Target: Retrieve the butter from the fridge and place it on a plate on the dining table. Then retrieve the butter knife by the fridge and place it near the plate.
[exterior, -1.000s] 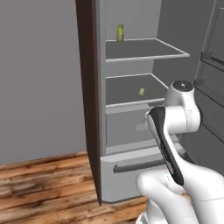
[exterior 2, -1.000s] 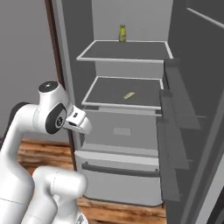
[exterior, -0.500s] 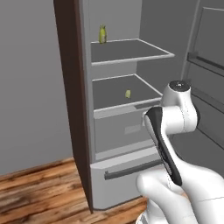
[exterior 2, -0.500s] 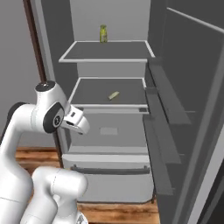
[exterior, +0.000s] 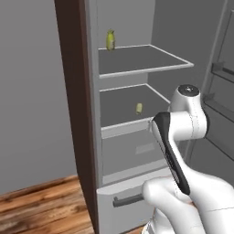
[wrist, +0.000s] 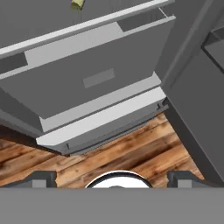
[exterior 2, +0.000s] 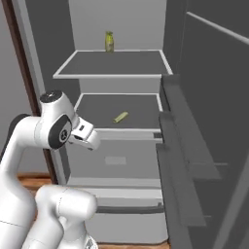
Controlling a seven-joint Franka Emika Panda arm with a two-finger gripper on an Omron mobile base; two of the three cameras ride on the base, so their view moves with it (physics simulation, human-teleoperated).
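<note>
Gripper (wrist: 112, 178): jaws spread wide, nothing between them; the two dark tips stand far apart at the bottom of the hand view, aimed down at the fridge's lower front and the wooden floor (wrist: 131, 157).
Hand position: in the right base view the hand (exterior 2: 85, 136) sits in front of the fridge (exterior: 132, 137), below the level of the middle shelf (exterior 2: 119, 109) and to its left.
Butter (exterior 2: 121, 116): a small pale-yellow stick lying flat on the middle shelf, near the shelf's front edge.
Butter axis: long axis runs diagonally across the shelf in the right base view, one end toward the front left, the other toward the back right.
Butter relative to gripper: well apart, above and beyond the hand; in the hand view it shows at the top edge (wrist: 78, 4), above the lower drawer (wrist: 92, 78).
Upper shelf (exterior 2: 114, 63): carries a small yellow-green bottle (exterior 2: 110, 42), upright, at the back.
Writing: no legible label on butter, bottle or fridge.
Fridge door (exterior 2: 204, 121): swung open, standing at the right.
</note>
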